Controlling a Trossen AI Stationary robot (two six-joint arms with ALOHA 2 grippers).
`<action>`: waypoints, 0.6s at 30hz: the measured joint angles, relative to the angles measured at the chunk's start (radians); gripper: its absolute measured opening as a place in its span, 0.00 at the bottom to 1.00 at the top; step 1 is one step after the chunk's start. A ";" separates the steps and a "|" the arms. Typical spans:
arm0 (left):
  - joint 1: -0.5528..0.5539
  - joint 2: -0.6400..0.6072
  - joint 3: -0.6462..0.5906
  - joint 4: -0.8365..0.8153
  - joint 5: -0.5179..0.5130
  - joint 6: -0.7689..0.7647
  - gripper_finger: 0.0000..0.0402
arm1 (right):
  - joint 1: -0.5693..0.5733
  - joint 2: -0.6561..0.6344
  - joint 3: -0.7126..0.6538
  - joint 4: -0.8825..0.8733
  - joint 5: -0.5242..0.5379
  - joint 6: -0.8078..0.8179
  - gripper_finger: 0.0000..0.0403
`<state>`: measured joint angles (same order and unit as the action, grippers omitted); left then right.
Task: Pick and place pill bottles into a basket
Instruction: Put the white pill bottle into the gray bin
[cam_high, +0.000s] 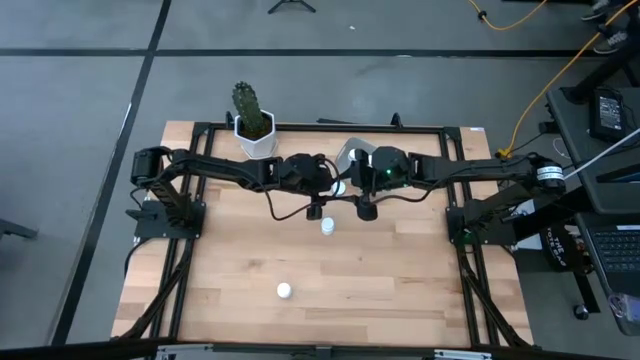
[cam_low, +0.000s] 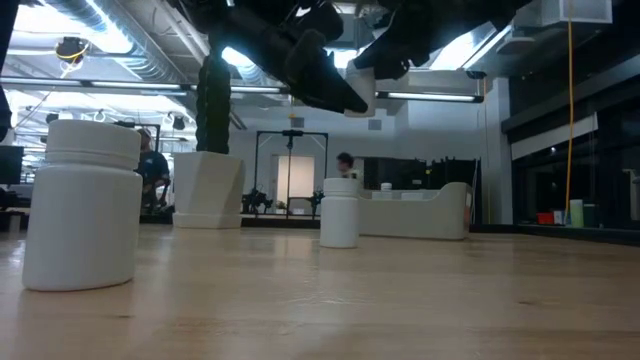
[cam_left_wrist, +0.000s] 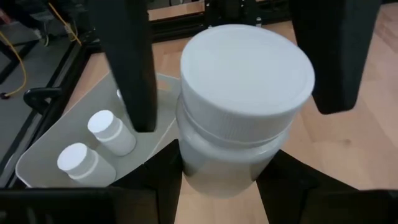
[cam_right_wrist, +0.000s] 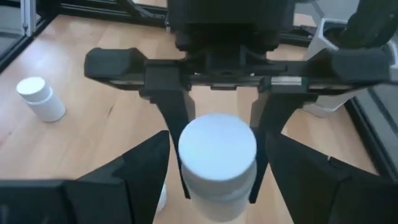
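My left gripper (cam_high: 330, 188) is shut on a white pill bottle (cam_high: 340, 187), held above the table's far middle, next to the basket (cam_high: 352, 155). My right gripper (cam_high: 352, 184) faces it, open. Its fingers (cam_left_wrist: 130, 68) stand on either side of the bottle's cap (cam_left_wrist: 249, 68); I cannot tell whether they touch it. The pale grey basket (cam_left_wrist: 43, 155) holds two bottles (cam_left_wrist: 111, 132) standing in it. Two more bottles stand on the table on their bases, one in the middle (cam_high: 327, 226) and one nearer the front (cam_high: 284, 290). My left gripper pinches the bottle's body (cam_left_wrist: 224, 168), below the cap, between its two fingers (cam_right_wrist: 177, 134). The fingers slant down from the table's left. The bottle is lifted clear of the table, its cap (cam_right_wrist: 217, 146) turned toward my right gripper.
A white hexagonal pot with a cactus (cam_high: 255, 125) stands at the far edge, left of the basket. In the low view the front bottle (cam_low: 82, 205) looms near and the middle one (cam_low: 340, 212) stands before the basket (cam_low: 425, 210). Bare wood lies on both sides.
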<state>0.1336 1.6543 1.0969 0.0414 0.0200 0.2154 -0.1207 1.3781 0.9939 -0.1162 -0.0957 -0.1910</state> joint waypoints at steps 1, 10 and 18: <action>0.000 0.000 0.000 0.000 0.000 0.000 0.41 | 0.000 0.000 0.000 -0.001 0.000 -0.010 0.67; 0.000 0.000 0.000 0.007 0.000 0.001 0.41 | 0.000 0.000 0.000 -0.005 0.000 -0.032 0.58; 0.000 0.000 0.000 0.007 0.003 -0.007 0.41 | 0.000 0.000 0.000 -0.006 0.004 -0.065 0.43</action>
<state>0.1337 1.6539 1.0966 0.0479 0.0234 0.2086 -0.1207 1.3781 0.9936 -0.1219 -0.0921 -0.2556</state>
